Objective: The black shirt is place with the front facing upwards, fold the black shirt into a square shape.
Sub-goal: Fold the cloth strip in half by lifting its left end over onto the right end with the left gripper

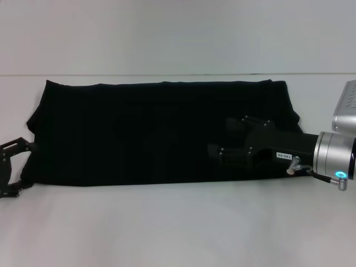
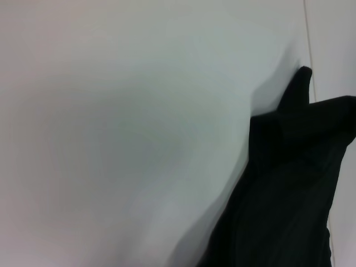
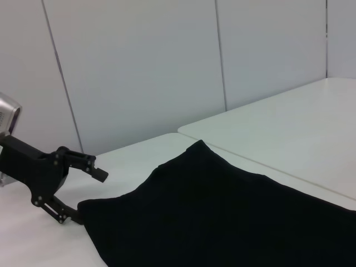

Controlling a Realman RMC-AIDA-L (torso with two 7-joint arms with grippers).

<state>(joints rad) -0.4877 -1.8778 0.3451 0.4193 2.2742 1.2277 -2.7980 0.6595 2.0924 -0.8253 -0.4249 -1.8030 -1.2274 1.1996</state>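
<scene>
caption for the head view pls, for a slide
Plain black cloth shirt folded into a wide band on white table; left claw open at its end, right claw open above it.
</scene>
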